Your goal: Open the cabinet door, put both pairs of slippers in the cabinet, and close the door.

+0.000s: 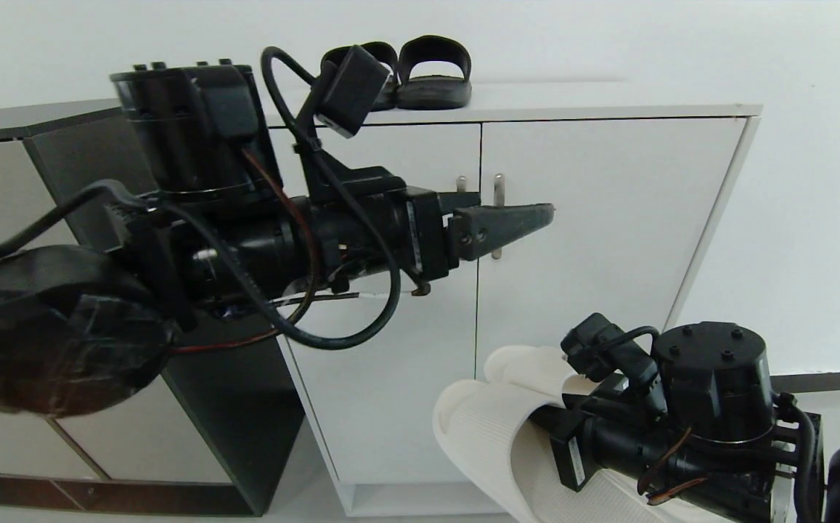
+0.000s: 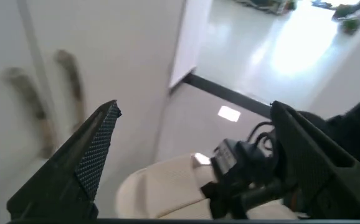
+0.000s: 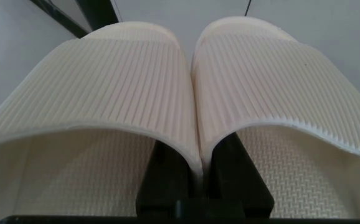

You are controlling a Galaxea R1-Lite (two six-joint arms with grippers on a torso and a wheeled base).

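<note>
White cabinet [image 1: 608,218] stands with both doors shut, just ahead of the left fingers [image 2: 86,155], which are spread apart. Cream slippers [image 1: 485,428] are clamped together by the right fingers [image 3: 167,186], low before the cabinet. Black slippers [image 1: 434,73] lie on its top, above the left fingers; two door handles [image 1: 498,190] are just beyond those fingers.

We take the white two-door wooden cabinet [image 1: 608,218] as our landmark. On its top, toward the left end, sits the pair of black rubber slide slippers [image 1: 434,73]. Its two slim metal door handles [image 1: 498,190] flank the centre seam, and the left gripper [image 1: 536,216] hangs just in front of them. Low before its right door, the right gripper [image 3: 197,183] holds the pair of cream ribbed foam slippers [image 1: 485,428] side by side. A dark glossy sideboard [image 1: 64,145] stands just left of the cabinet.
</note>
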